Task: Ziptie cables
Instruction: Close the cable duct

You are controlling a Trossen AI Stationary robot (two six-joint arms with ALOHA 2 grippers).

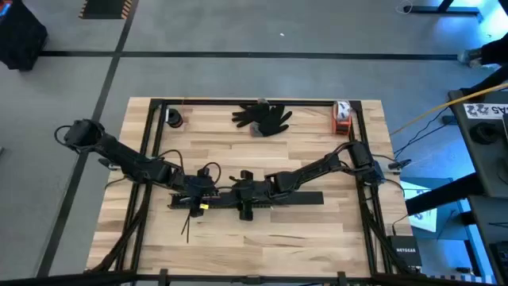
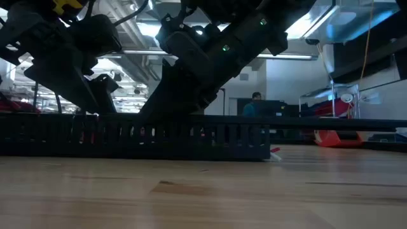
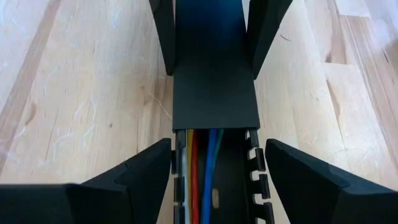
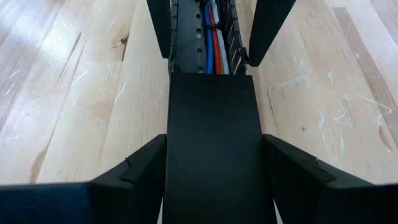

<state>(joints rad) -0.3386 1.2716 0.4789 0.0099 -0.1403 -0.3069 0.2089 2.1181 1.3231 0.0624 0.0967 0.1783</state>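
The left pincer (image 3: 214, 180) straddles a long black slotted plastic channel (image 3: 214, 186), its fingers spread to either flank and gripping both side walls, as far as its wrist view shows. Directly between those fingers, in the open trough, lie the cables (image 3: 200, 168): thin flexible wires in yellow, pale grey, red and blue, running side by side along the channel floor. Just ahead of them a flat black plastic cover strip (image 3: 214, 99) caps the channel, and beyond it stand the fingers of the right pincer (image 4: 214, 174), which likewise straddles the cover with its fingers parted, touching it or not I cannot tell. I judge the wires light, limp and springy; they would slither or bow if pinched at one spot, so the bundle is best gathered low and all together, close to where the slotted walls already hold it in line. The wrist views alone reveal the wires and their colours; the high view shows only both arms meeting over the channel in the middle of the pale wooden bench (image 1: 317, 238), with a black glove (image 1: 263, 117) far off at the back edge. The low view shows the channel's slotted side wall, hiding its contents, and a person seated in the room behind.
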